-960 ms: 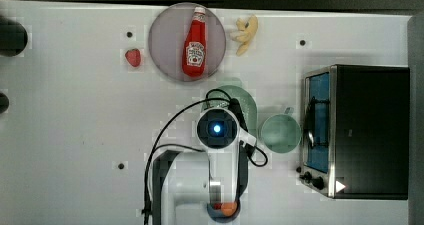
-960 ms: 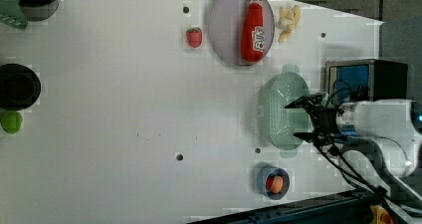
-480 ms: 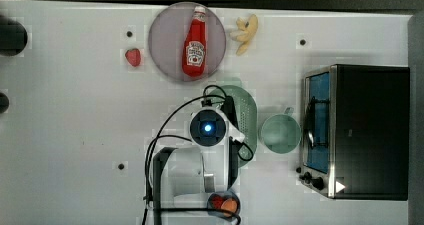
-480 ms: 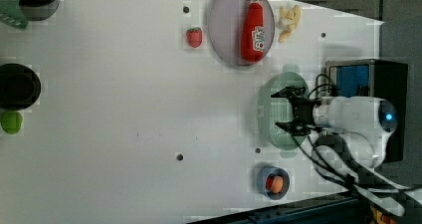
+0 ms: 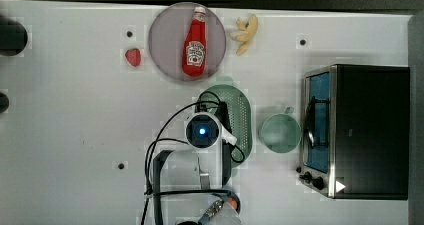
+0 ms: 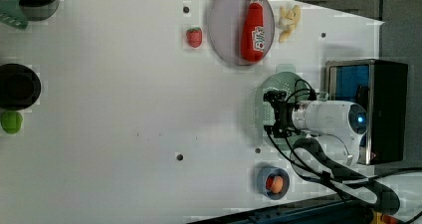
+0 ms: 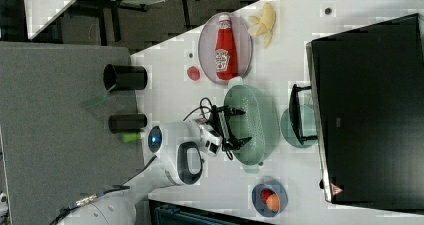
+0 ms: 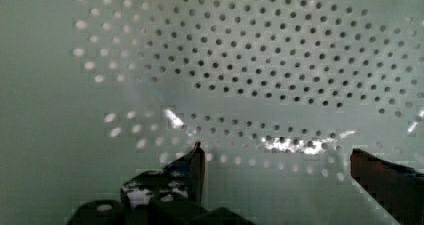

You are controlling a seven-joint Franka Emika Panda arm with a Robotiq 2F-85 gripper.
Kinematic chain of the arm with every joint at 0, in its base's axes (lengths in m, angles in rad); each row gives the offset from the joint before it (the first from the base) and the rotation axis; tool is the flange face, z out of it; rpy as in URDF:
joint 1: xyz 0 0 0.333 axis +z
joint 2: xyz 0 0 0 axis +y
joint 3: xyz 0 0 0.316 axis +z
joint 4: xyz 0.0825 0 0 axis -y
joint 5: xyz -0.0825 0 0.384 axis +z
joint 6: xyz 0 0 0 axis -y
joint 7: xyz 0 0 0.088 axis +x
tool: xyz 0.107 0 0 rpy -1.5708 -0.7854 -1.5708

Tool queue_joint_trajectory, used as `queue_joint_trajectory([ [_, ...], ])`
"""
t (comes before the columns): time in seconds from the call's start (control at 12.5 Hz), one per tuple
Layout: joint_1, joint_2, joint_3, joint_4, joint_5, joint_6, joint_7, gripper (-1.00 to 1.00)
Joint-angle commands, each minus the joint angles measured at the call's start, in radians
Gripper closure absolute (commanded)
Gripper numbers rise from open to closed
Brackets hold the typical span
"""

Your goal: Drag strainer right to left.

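Gripper spread wide, over strainer bowl, holding nothing — risk: fingers skate on slick perforated plastic, strainer tips or stays put.

We see the strainer, a pale sage-green oval plastic colander, resting open side up on the white desk. Its centre is finely perforated, its rim smooth, with a small tab at each end. In the top view it lies lengthwise, top to bottom, near the middle.

white table, dark floor
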Motion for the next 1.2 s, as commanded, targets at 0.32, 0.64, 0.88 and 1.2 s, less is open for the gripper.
queue_joint_trajectory([
  [0.32,0.073,-0.027,0.03,0.01,0.022,-0.017,0.147,-1.0],
  [0.64,0.132,-0.015,0.032,0.022,0.023,-0.03,0.211,-1.0],
  [0.88,0.177,-0.004,0.041,0.058,0.023,-0.088,0.302,-1.0],
  [1.2,0.241,0.021,0.044,0.121,0.023,-0.153,0.38,-1.0],
])
